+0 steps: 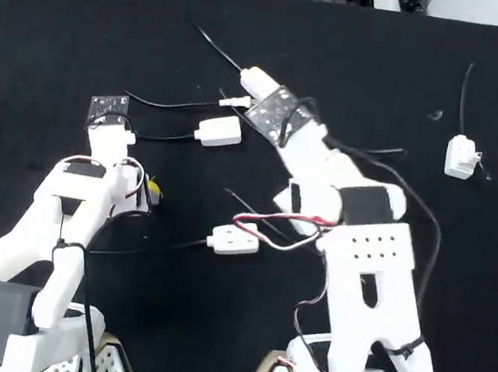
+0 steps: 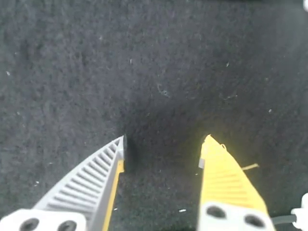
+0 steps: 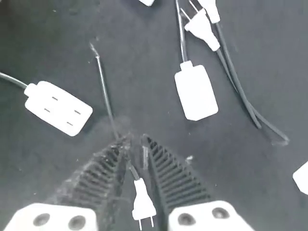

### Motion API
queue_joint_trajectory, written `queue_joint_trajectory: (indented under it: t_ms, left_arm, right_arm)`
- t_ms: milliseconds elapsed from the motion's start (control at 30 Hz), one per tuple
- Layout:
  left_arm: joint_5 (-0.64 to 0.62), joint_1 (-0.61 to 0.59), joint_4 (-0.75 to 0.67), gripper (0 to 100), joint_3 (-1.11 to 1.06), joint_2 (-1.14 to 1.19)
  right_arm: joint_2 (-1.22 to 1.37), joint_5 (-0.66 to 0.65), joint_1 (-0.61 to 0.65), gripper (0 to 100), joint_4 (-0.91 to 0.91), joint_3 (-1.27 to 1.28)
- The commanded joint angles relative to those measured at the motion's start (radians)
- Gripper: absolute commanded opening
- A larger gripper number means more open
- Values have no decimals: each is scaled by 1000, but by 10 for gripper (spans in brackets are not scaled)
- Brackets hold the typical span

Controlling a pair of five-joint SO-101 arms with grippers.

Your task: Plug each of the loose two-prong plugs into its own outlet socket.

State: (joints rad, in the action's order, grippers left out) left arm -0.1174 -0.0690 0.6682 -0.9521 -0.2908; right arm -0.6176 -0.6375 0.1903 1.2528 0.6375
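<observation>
Right gripper (image 3: 134,140): the dark ribbed fingers (image 3: 166,168) are closed to a narrow slit with nothing held; a thin black cord (image 3: 107,98) lies on the table below the tips. The cord's small white two-prong plug (image 3: 143,204) lies on the table too, seen through the gap between the fingers. Its prongs point toward the wrist camera and are not in any socket. Past the tips the cord runs out over the black cloth tabletop (image 1: 58,32).

Left gripper (image 2: 165,144): spread wide, with one grey ribbed finger (image 2: 91,178) and one yellow finger (image 2: 226,178). Nothing is held, and there is bare cloth beneath.

High view: the right arm is stretched toward the far centre and the left arm is folded at the near left. Four white outlet blocks lie apart, each on a black lead:
- Centre-left outlet block (image 1: 219,131), between the two arms' wrists.
- Near-centre outlet block (image 1: 235,239), closer to the arm bases.
- Far-right outlet block (image 1: 460,156).
- Far-centre outlet block, just beyond the right gripper.

Right wrist view:
- A slotted white socket block (image 3: 57,107) lies face up to one side of the cord, with two pairs of slots showing.
- A smooth white oblong block (image 3: 195,91) lies on the other side; I cannot tell where its slots are.
- Beyond it a loose white plug (image 3: 201,26) and a second loose plug (image 3: 210,8) lie close together beside dark leads, both unplugged.
</observation>
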Motion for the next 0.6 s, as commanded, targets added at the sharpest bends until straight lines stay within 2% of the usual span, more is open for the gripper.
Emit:
queue_joint_trajectory:
  t_ms: [0,100,300,567]
  left_arm:
    - [-2,13,-6,252,7,-37]
    - [-2,13,-11,252,10,-37]
    - [-2,13,-5,252,2,-37]
    - [-2,13,-8,252,4,-37]
  right_arm:
    - [31,-77,23,100,26,54]
    - [139,-166,38,176,-74,150]
    - [337,-195,35,146,-295,188]
    - [481,-204,41,123,-310,151]
